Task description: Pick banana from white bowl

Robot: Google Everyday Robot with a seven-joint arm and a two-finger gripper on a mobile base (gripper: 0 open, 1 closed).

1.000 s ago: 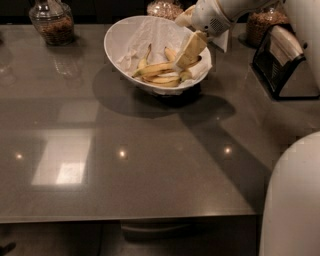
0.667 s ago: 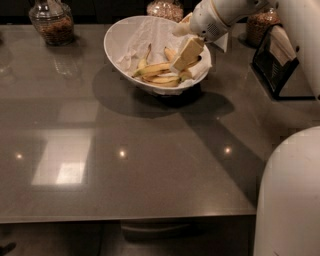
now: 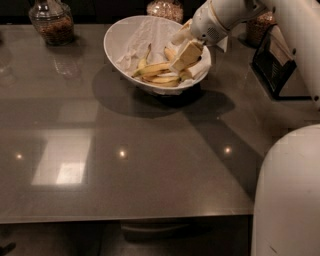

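The white bowl (image 3: 122, 37) stands at the back middle of the grey table, lined with crumpled white paper (image 3: 145, 37). Several yellow bananas (image 3: 156, 70) lie in its right half. My gripper (image 3: 184, 55) reaches down from the upper right into the bowl's right side. Its tan tip is right at the right end of the bananas. Whether it touches or holds a banana does not show.
A glass jar (image 3: 51, 22) with brown contents stands at the back left, another jar (image 3: 165, 7) behind the bowl, and a third jar (image 3: 260, 25) at the right. A black stand (image 3: 275, 62) sits at the right edge. My white base (image 3: 287, 195) fills the lower right.
The gripper has shifted slightly left and down inside the bowl. The bowl and bananas lie about as before.
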